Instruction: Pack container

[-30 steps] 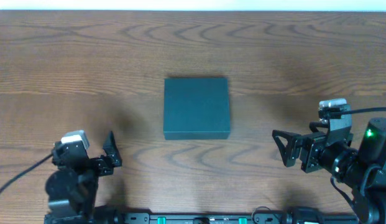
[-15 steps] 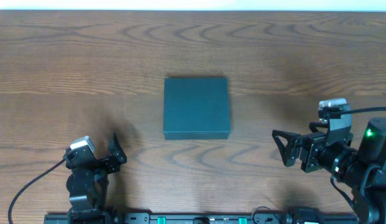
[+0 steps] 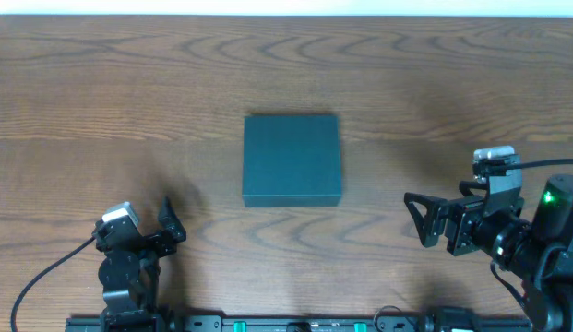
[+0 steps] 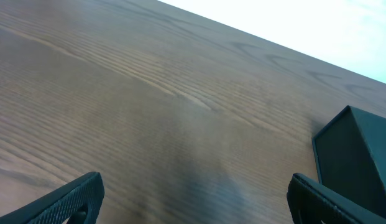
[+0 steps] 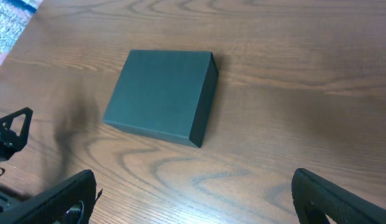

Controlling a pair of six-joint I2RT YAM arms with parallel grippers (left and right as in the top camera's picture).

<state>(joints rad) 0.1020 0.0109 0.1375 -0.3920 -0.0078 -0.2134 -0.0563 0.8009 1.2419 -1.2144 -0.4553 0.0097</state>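
Container: the dark teal box, the container [image 3: 292,159], lies flat on the table [image 3: 129,83] near its middle, lid shut. It is farther out than both of my grippers.
Left gripper: my left gripper [image 3: 169,221] sits at the near left, well apart from the box and touching nothing.
Left fingers: spread wide. In my left wrist view the two dark tips stand at the bottom corners with bare wood between them [image 4: 196,205].
Box from the left wrist: only one corner of it shows, at the right edge [image 4: 354,155].
Right gripper: my right gripper [image 3: 415,219] is at the near right, pointing left, with nothing in it.
Right fingers: spread wide, one tip in each bottom corner of my right wrist view [image 5: 196,202].
Box from the right wrist: it shows whole, ahead of the fingers and clear of them [image 5: 158,93].
Wiring: a black cable [image 3: 46,267] trails from my left arm, and a green light [image 3: 548,196] glows on my right arm.
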